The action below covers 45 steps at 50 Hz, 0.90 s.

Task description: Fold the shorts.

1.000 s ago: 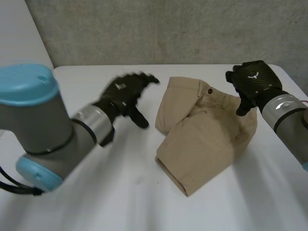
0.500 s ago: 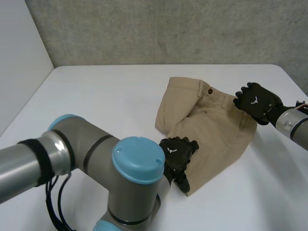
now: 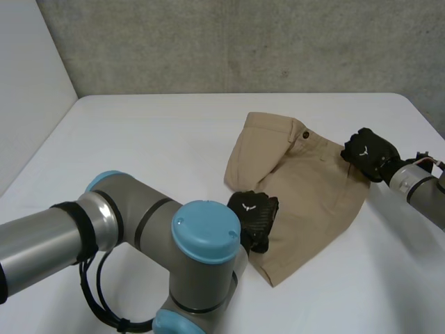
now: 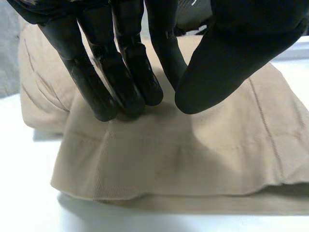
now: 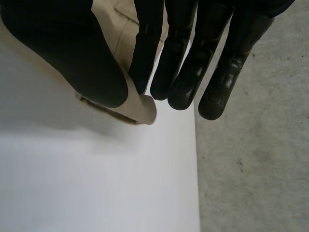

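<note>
Okay, from my station I had the folded tan cloth shorts (image 3: 306, 188) lying on the flat white table (image 3: 139, 153), a little right of centre, waistband on the far side with a small dark button (image 3: 304, 133) showing on it. The black left hand (image 3: 254, 212) was down on the near left part of the shorts, at the leg hem, and the thick grey left arm (image 3: 139, 229) with its light-blue cap swung across the near side of the table. The left wrist view gave me the detail: fingers (image 4: 128, 82) straight, tips pressed onto the top layer just back from the hem, thumb (image 4: 227, 67) close alongside them over the cloth. I read that as a relaxed hand, pressing rather than gripping. The hem lay flat on the table below the fingertips, with a second layer showing underneath it. On the other side, the black right hand (image 3: 368, 152) sat at the far right corner of the shorts, by the waistband. In the right wrist view the thumb (image 5: 82, 63) and the nearest finger were closed on a corner of the tan cloth, a small tip of it poking out under the thumb, the other fingers hanging straight beside. That corner lay close to the table's edge, with a grey speckled surface (image 5: 251, 169) beyond.
</note>
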{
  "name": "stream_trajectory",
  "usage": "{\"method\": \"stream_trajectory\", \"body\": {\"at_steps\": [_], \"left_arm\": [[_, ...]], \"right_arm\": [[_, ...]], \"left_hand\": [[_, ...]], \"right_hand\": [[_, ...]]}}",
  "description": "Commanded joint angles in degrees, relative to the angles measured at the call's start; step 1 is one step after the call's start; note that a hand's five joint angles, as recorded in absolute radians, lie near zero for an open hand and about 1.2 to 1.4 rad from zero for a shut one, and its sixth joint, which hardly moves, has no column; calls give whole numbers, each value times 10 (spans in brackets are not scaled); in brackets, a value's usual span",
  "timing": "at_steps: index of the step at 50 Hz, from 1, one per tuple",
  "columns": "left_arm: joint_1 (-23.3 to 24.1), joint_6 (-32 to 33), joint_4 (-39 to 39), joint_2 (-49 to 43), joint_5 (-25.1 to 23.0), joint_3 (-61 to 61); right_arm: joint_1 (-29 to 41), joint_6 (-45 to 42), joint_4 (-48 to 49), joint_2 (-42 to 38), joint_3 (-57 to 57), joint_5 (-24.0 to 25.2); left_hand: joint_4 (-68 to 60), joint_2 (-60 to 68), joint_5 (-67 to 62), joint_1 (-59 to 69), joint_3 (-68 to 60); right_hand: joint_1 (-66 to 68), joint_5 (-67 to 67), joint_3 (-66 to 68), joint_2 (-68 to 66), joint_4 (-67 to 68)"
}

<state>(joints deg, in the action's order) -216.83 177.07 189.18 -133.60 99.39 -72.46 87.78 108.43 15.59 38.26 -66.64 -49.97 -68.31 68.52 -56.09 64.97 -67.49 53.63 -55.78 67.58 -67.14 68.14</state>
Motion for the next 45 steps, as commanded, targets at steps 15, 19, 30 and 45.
{"method": "stream_trajectory", "body": {"at_steps": [15, 19, 30, 45], "left_arm": [[-156, 5, 16, 146, 2, -50], [-127, -26, 12, 164, 3, -86], [-42, -166, -58, 164, -2, -108], [-29, -301, -93, 77, -55, -52]], "right_arm": [[112, 467, -56, 325, -75, -114], [155, 465, -94, 337, -58, -200], [238, 468, -155, 338, -31, -321], [303, 484, -156, 340, -31, -368]], "left_hand": [[129, -131, 107, -96, 121], [313, -316, 291, -280, 305], [362, -364, 340, -329, 354], [477, -479, 454, -443, 468]], "right_hand": [[264, -142, 124, -129, 119], [264, -142, 124, -129, 119], [264, -142, 124, -129, 119], [264, -142, 124, -129, 119]]}}
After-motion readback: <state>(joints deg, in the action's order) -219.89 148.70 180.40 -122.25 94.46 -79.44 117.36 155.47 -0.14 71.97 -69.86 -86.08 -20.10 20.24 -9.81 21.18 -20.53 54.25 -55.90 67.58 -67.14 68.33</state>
